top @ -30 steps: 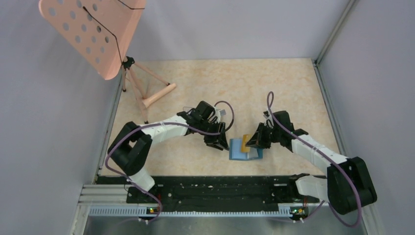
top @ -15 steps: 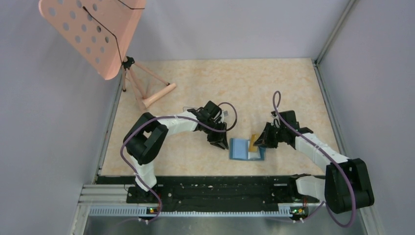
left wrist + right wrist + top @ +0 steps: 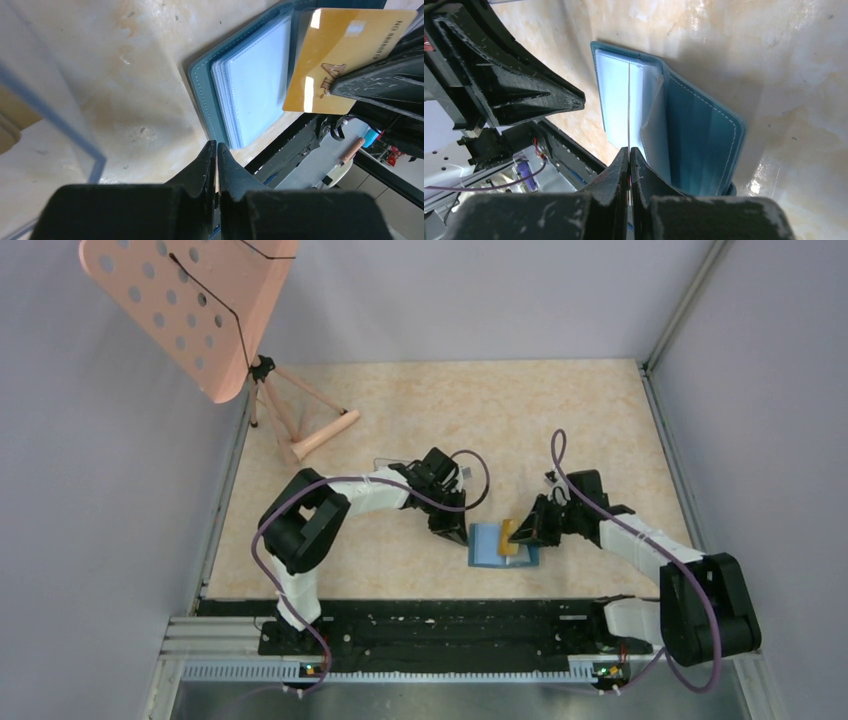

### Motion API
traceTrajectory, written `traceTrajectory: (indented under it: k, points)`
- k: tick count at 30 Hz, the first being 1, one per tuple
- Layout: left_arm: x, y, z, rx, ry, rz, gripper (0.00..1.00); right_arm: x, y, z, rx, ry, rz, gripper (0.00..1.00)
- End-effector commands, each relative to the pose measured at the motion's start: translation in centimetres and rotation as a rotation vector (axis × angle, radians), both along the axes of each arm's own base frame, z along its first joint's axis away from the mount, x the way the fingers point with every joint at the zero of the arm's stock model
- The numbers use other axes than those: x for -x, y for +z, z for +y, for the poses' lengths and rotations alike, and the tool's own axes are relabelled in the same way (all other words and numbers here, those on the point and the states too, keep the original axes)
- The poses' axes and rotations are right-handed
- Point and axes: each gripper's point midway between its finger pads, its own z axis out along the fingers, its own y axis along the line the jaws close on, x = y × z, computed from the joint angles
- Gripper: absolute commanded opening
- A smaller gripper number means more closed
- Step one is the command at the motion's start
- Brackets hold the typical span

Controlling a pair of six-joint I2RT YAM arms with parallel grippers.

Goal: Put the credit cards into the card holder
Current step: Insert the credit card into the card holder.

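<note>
The card holder (image 3: 487,545) lies open on the table, teal outside with light blue pockets (image 3: 257,75). An orange-yellow credit card (image 3: 511,537) stands on edge over its middle, with my right gripper (image 3: 519,536) shut on it. In the right wrist view the card (image 3: 629,100) is a thin line running from my right gripper (image 3: 629,148) down to the pockets (image 3: 616,100). In the left wrist view the card's (image 3: 340,55) gold face shows. My left gripper (image 3: 456,536) is shut with nothing in it, and its tips (image 3: 216,145) are at the holder's left edge (image 3: 200,95).
A clear plastic box edge (image 3: 75,145) shows just left of my left gripper. A pink perforated stand (image 3: 190,310) on tripod legs (image 3: 310,435) fills the far left corner. Grey walls close in the table, and a black rail (image 3: 440,625) runs along the near edge.
My left gripper has shut and settled against the holder's left edge. My right gripper has kept the orange card over the holder's pockets.
</note>
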Motion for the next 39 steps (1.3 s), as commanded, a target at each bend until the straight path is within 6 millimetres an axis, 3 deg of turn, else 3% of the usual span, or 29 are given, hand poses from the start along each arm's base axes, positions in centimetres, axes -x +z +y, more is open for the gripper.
traceTrajectory:
  k: [1,5,13,19,24,39]
  points:
    - [1.3,-3.1,1.1,-0.116,0.007,0.058,0.08,0.1,-0.5,0.1,-0.011,0.032,0.000,0.00]
    - [1.7,-3.6,0.8,-0.145,-0.006,0.058,0.06,0.4,-1.1,-0.6,0.037,0.025,0.006,0.00]
    - [2.1,-4.3,0.7,-0.193,-0.014,0.059,0.01,-0.5,-0.1,-2.2,0.138,-0.027,-0.063,0.00]
    - [2.1,-4.4,0.1,-0.198,-0.024,0.059,0.00,0.4,-0.9,-1.0,0.063,0.030,-0.028,0.00]
    - [2.1,-4.4,-0.2,-0.205,-0.036,0.061,0.00,0.5,-0.4,0.4,-0.042,0.046,-0.032,0.00]
    - [2.0,-4.6,-0.1,-0.224,-0.060,0.056,0.00,1.6,-3.0,0.8,-0.070,0.056,0.089,0.00]
